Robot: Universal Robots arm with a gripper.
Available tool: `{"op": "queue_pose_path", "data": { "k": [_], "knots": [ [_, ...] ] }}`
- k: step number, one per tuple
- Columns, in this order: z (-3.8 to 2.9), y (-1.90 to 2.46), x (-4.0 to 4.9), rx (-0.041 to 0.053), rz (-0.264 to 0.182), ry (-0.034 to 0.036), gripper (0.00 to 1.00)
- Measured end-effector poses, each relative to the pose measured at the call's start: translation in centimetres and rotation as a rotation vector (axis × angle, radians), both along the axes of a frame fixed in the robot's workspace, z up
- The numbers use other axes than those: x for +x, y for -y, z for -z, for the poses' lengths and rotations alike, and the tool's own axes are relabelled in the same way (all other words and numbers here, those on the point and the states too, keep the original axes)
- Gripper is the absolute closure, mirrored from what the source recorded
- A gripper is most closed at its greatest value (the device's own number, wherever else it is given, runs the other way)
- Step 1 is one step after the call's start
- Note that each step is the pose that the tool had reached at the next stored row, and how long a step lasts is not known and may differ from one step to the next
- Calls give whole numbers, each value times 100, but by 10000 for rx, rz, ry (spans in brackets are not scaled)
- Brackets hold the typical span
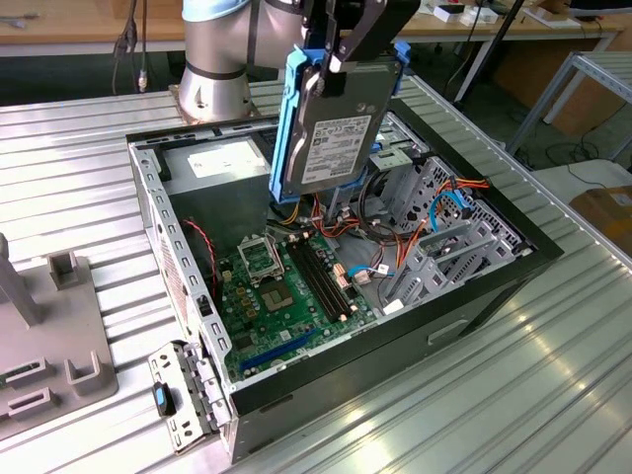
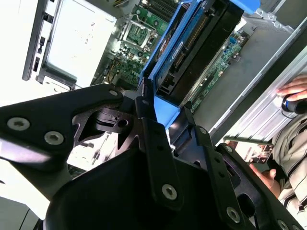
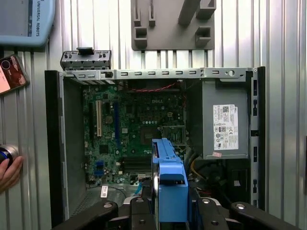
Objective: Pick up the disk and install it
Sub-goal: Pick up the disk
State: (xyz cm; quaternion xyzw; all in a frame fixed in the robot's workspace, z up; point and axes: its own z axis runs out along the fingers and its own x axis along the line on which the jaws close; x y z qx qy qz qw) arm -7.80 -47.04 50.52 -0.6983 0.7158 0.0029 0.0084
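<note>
The disk (image 1: 334, 126), a silver-grey drive with a white label and blue rails along its edges, hangs on edge above the open computer case (image 1: 148, 188). My gripper (image 1: 346, 51) is shut on its upper end, one black finger on each face. In the second wrist view the disk (image 2: 194, 45) juts out from between the fingers (image 2: 144, 108), over the motherboard. The first wrist view has the disk (image 3: 169, 179) edge-on, its blue rail towards the camera, held by the gripper (image 3: 170, 211) above the case's drive end.
Inside the case lie a green motherboard (image 1: 286, 286), a grey power supply box (image 3: 225, 124) and a drive cage with loose cables (image 1: 444, 227). A grey fixture plate (image 1: 49, 336) sits beside the case. A person's hand (image 3: 9, 170) and a phone (image 3: 12, 72) are near the table edge.
</note>
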Motion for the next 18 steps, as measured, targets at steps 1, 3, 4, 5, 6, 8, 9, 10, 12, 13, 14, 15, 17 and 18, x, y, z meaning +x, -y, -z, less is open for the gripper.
{"op": "queue_pose_path", "data": {
  "k": [1, 3, 4, 5, 6, 8, 9, 10, 12, 13, 14, 15, 17, 18],
  "knots": [
    [1, 0, 41, 1, -1, 1, 64],
    [0, 1, 101, 1, -1, 1, 64],
    [0, 1, 102, 1, -1, 0, 64],
    [0, 0, 102, 0, 0, 0, 64],
    [0, 0, 102, 1, 0, 0, 64],
    [0, 0, 103, 0, -1, 0, 64],
    [0, 0, 102, 1, -1, 0, 64],
    [0, 0, 102, 1, -1, 0, 64],
    [0, 0, 103, 1, 0, 0, 64],
    [0, 0, 103, 1, 0, 0, 64],
    [0, 0, 103, 1, -1, 0, 64],
    [0, 0, 104, 0, -1, 0, 64],
    [1, 0, 120, 1, -2, 1, 64],
    [0, 0, 150, 0, -1, 0, 64]
  ]
}}
